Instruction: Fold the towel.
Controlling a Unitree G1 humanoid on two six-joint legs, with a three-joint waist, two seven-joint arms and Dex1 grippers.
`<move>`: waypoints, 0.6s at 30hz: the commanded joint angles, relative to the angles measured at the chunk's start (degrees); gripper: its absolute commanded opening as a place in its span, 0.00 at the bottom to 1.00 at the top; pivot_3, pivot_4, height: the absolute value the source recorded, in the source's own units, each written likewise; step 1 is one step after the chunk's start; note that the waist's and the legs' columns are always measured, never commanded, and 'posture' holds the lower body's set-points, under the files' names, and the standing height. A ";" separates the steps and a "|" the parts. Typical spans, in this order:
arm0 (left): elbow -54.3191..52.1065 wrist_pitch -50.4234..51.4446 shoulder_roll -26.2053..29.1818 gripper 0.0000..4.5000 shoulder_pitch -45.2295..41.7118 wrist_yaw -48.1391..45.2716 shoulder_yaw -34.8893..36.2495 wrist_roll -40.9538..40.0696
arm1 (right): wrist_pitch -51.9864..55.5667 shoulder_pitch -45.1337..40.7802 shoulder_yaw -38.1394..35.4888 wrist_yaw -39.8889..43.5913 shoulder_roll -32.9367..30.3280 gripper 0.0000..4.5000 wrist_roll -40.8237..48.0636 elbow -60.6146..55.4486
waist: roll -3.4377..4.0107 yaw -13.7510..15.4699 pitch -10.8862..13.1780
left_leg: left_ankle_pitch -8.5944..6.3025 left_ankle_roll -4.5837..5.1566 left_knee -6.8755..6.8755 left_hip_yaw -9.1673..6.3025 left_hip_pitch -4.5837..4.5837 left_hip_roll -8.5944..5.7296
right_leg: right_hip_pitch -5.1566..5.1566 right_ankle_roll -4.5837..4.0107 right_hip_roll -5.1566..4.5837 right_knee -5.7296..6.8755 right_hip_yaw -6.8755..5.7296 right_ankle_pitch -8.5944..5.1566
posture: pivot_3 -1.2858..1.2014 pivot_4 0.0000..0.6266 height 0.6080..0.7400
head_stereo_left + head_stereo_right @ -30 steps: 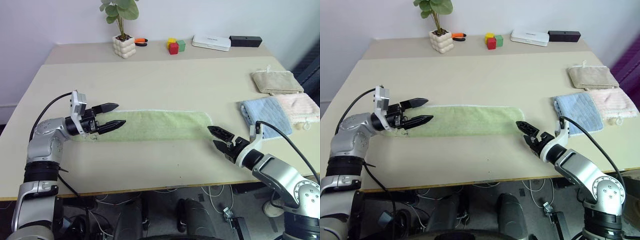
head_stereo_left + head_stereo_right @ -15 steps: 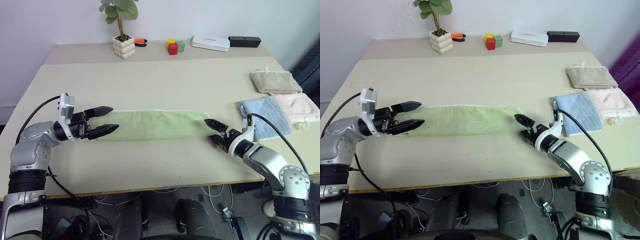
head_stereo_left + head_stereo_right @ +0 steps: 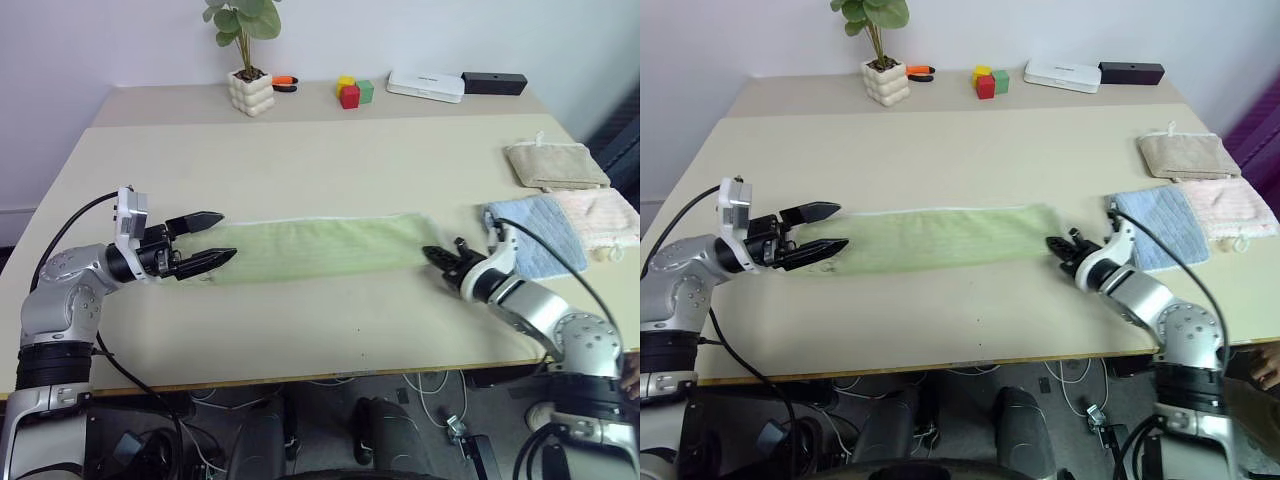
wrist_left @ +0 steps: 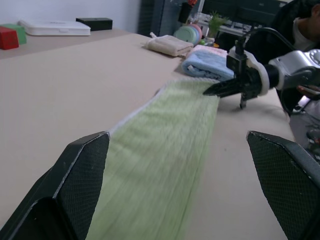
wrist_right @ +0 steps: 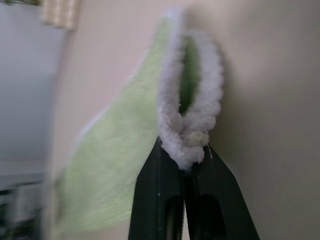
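The towel [image 3: 320, 248], a long light green strip with whitish edging, lies flat across the middle of the table [image 3: 330, 160]. My right gripper [image 3: 437, 255] is at its right end, shut on the edging, and the pinched white hem [image 5: 187, 142] bunches between the black fingers [image 5: 155, 200]. My left gripper [image 3: 228, 236] hovers wide open over the towel's left end. Seen from the left wrist, the green cloth [image 4: 165, 145] runs out between the spread fingers [image 4: 75, 175] toward the right gripper [image 4: 212, 90].
Folded blue [image 3: 535, 235], pink [image 3: 605, 215] and beige [image 3: 555, 165] towels lie at the right edge, close to my right arm. Along the far edge stand a potted plant [image 3: 248, 92], coloured blocks [image 3: 352, 92], a white box [image 3: 426, 86] and a black box [image 3: 493, 82].
My right gripper has moved forward to the towel's right end and shut on its edge. That end now reaches slightly further right. The left gripper stays open.
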 commanded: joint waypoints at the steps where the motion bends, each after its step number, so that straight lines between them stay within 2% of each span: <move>1: 0.67 -1.74 -0.64 1.00 -1.53 -0.60 0.26 -0.17 | 2.16 -1.53 -2.29 6.75 -6.82 0.01 -6.68 1.02 | 0.01 -0.04 0.01 | -0.01 0.02 0.00 0.01 -0.01 -0.01 | -0.01 0.01 0.00 -0.01 0.00 0.00 | 0.52 0.24 1.00; 5: 3.04 -3.51 -1.82 1.00 -3.01 -0.89 -0.52 0.71 | 3.36 -1.54 0.78 14.55 -13.45 0.01 -16.75 -1.72 | 0.01 -0.18 0.01 | 0.00 0.01 -0.06 0.04 0.01 -0.03 | -0.03 0.05 0.07 -0.02 -0.01 0.02 | 0.52 0.24 1.00; 9: 3.80 -4.69 -2.76 1.00 -3.11 -0.74 -0.76 0.94 | 0.97 -2.80 8.11 23.68 -19.70 0.01 -30.37 -9.11 | 0.03 -0.43 0.02 | 0.00 0.01 -0.11 0.11 0.01 -0.02 | -0.10 0.18 0.06 -0.02 0.02 0.09 | 0.52 0.24 1.00; 12: 4.35 -5.22 -2.89 1.00 -3.37 -0.89 -0.79 1.23 | 1.43 -5.91 9.32 27.31 -19.38 0.01 -33.38 -12.40 | 0.01 -0.32 0.03 | 0.00 0.00 -0.14 0.12 0.02 -0.01 | -0.13 0.19 0.07 -0.02 0.02 0.10 | 0.52 0.24 1.00; 18: 4.21 -6.02 -2.77 1.00 -3.69 -0.72 -0.32 1.36 | 2.77 -10.48 17.41 33.24 -17.80 0.01 -40.95 -20.30 | -0.03 -0.04 0.05 | 0.00 0.00 -0.13 0.10 -0.02 0.02 | -0.14 0.04 0.05 -0.06 0.01 0.01 | 0.52 0.24 1.00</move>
